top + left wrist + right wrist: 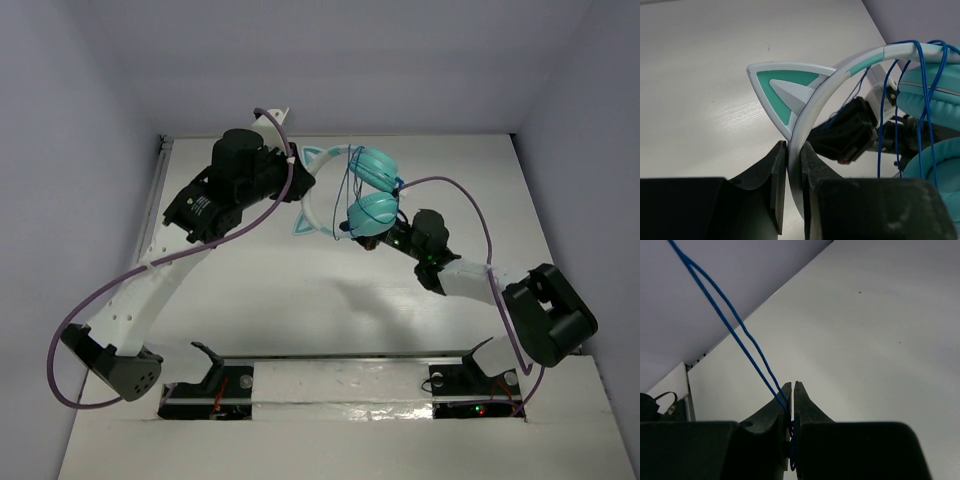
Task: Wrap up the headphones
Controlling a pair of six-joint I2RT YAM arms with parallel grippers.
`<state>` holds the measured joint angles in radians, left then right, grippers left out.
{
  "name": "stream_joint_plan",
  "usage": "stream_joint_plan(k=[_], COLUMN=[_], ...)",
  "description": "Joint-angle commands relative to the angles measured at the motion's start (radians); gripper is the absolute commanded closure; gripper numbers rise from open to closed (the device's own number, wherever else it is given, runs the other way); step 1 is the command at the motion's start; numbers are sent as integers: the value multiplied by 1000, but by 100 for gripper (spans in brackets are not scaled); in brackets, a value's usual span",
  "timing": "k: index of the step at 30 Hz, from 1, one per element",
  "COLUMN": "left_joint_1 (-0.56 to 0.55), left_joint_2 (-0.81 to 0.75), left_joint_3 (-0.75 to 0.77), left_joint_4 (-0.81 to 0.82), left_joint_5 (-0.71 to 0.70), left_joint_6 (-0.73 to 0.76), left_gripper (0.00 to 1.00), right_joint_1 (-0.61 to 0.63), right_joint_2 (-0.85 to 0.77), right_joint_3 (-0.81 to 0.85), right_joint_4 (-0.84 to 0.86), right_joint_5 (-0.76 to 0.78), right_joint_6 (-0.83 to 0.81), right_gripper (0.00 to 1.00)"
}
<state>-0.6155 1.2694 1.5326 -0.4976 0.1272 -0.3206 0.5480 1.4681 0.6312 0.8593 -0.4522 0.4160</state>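
The headphones (372,212) sit over the far middle of the table (300,300), held between the two arms. They are small and teal, with two rounded padded cups (373,170) stacked close together, one farther and one nearer, at the right end of a thin arc. That arc is a pale headband (840,75) with a teal stretch along its outer face, and it carries pointed cat ears (785,90) with a pale rim and teal and grey triangles inside. A second ear shows in the top view at the near end of the band.

The left gripper (794,155) is clamped on the headband just below the ear, its dark jaws pressed against both faces of the band. The thin dark-blue cord (882,115) hangs in several loose strands across the headband and over the cups.

The right gripper (792,390) lies just near and right of the cups. Its jaws are all but together, and two strands of the cord (735,330) run in between them, pinched there, rising up and to the left.
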Motion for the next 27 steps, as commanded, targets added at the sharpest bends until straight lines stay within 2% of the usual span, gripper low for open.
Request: stream_joint_plan(k=[1,8,16,18,19,22,26,27], left_joint_1=[40,121,140,140,140,140,140,140], left_joint_2=[17,82,71,64,64,74,93,93], left_joint_3=[86,60,-32,-23,-23,-89,-257,-288], left_joint_4=[149,247,432,427,429,491,622,646], left_joint_5=[-46,-23,149,112,48,-21,-116,-182], left_joint_6=[-46,-104,-212,-218,-216,-247,-288,-294], left_gripper=[100,100,100,100,100,100,100,100], right_joint_1=[-5,-5,40,59,72,127,138,138], right_joint_2=[-40,-40,15,29,31,29,23,21], right_joint_3=[-68,-113,-68,-64,-56,-47,-89,-97], right_joint_4=[119,119,21,21,15,-14,29,36], right_joint_5=[26,30,122,115,116,139,145,142], right_joint_6=[101,205,184,201,205,237,409,432], right_gripper=[99,100,100,100,100,100,100,100])
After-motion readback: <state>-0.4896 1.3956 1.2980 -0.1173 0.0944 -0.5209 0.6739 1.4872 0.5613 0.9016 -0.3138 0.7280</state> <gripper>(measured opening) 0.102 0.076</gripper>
